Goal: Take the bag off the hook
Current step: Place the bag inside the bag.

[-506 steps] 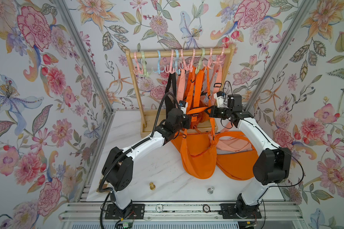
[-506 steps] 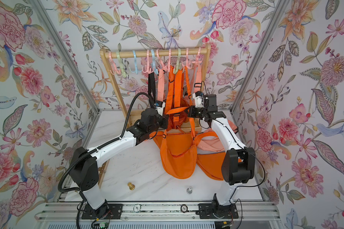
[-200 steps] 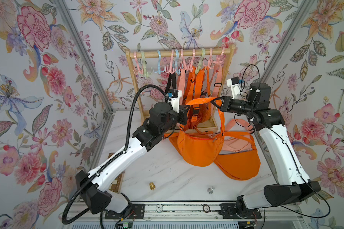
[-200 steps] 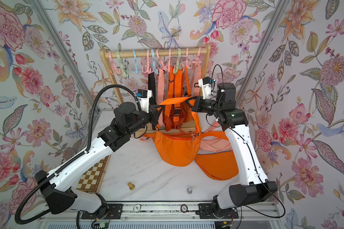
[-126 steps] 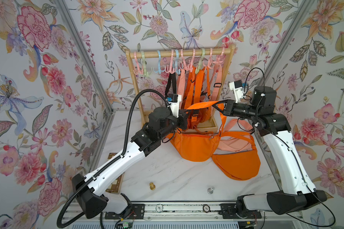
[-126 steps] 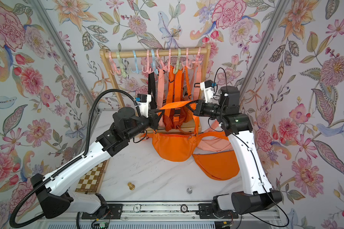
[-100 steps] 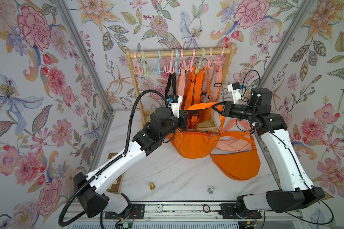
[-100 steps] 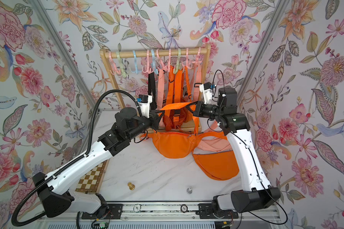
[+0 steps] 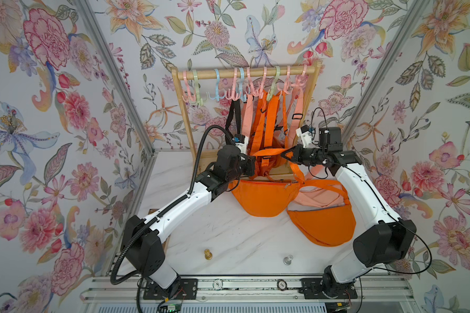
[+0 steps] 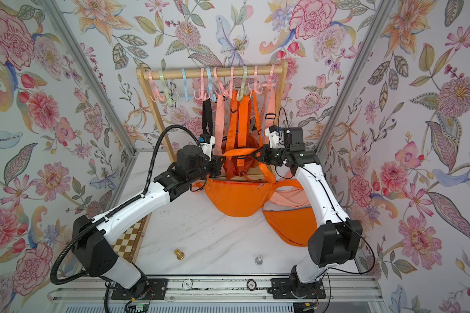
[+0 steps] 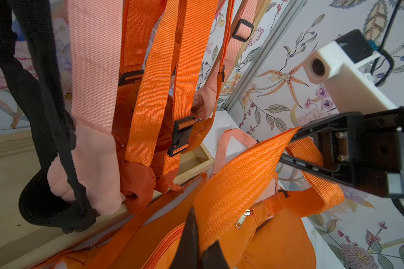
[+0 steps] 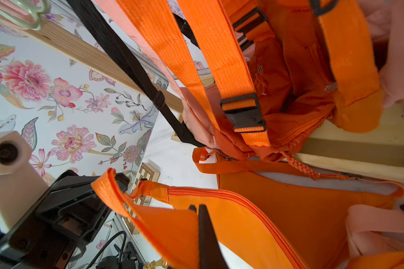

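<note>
— Item one?
— Orange bag (image 9: pixel 263 199): body lying on the marble table (image 9: pixel 228 238), zip edge up against the front board of the rack base (image 10: pixel 255 177). Its strap (image 9: pixel 267 152) is pulled level between the two arms, well below the hooks (image 9: pixel 276 78) on the rail (image 9: pixel 223 73).
— Held by?
— Left gripper (image 10: pixel 222 160): jaws pressed together on one end of the strap. Right gripper (image 10: pixel 253 155): likewise, pinching the other end. In the left wrist view the webbing sits nipped between dark fingertips (image 11: pixel 191 242).
— Clear of every hook?
— It looks so from here, though the other hanging straps crowd that spot and I can't be sure.
— Neighbours?
— Second orange bag (image 9: pixel 323 227), on the table under the right arm, overlapping a peach bag (image 9: pixel 320 196); both just beside item one.
— Open room?
— Bare marble from the bag's lower edge to the table's front edge. Near that edge: gold chess piece (image 9: pixel 207 254) and silver chess piece (image 9: pixel 288 259), well apart. Chessboard (image 10: pixel 128 241) along the left edge, under the left arm. Side walls (image 9: pixel 65 135) close in on both flanks.
</note>
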Robot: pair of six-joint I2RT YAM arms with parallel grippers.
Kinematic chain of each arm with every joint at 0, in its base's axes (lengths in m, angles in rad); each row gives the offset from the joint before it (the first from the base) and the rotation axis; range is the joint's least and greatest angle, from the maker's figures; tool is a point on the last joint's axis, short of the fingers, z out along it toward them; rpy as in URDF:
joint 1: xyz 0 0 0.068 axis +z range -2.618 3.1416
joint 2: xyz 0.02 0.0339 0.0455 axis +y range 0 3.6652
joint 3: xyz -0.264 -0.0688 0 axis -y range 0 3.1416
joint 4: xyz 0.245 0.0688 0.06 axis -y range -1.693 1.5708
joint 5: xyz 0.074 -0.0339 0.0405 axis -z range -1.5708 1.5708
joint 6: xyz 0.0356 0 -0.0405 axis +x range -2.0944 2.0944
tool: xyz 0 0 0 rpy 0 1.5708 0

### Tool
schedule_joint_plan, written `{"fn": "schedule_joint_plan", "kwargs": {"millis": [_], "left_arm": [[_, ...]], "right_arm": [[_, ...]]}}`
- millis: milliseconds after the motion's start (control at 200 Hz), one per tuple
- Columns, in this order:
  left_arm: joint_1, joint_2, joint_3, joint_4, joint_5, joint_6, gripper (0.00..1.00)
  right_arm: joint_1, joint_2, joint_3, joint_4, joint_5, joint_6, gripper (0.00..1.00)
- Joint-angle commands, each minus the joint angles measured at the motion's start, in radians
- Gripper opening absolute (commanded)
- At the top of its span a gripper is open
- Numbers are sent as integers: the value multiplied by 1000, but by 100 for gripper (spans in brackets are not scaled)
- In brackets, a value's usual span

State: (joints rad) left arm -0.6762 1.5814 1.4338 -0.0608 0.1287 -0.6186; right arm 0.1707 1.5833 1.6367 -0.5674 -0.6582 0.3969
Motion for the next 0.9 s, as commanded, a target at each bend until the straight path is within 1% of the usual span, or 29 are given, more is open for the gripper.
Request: {"fn": "schedule_joint_plan", "kwargs": {"millis": [0, 245, 350, 480, 551, 606, 681, 811, 826, 896], "left_arm": [[47, -143, -37, -55, -167, -51, 0], [22, -264, -55, -85, -225, -55, 0], [19, -277, -50, -96, -236, -47, 1], [20, -260, -61, -97, -242, -51, 1], [20, -238, -70, -93, -246, -51, 1], [23, -210, -77, -90, -254, -50, 2], [40, -156, -84, -72, -236, -45, 2], [81, -28, -68, -45, -197, -31, 2], [86, 12, -66, -40, -191, -30, 2], [101, 91, -49, -17, -163, -29, 1]], "right_arm": [[-83, -85, 30, 17, 256, -3, 0], [-79, -210, 58, -17, 270, 12, 0], [-80, -240, 52, -18, 263, 26, 0], [-86, -234, 25, -22, 258, 32, 0], [-91, -215, 1, -21, 261, 30, 0], [-92, -178, -13, -21, 262, 24, 0], [-90, -109, -27, -13, 251, 18, 0], [-73, 23, -51, 24, 269, 6, 0], [-70, 38, -53, 28, 274, 4, 0], [-56, 99, -58, 35, 296, -15, 0]]}}
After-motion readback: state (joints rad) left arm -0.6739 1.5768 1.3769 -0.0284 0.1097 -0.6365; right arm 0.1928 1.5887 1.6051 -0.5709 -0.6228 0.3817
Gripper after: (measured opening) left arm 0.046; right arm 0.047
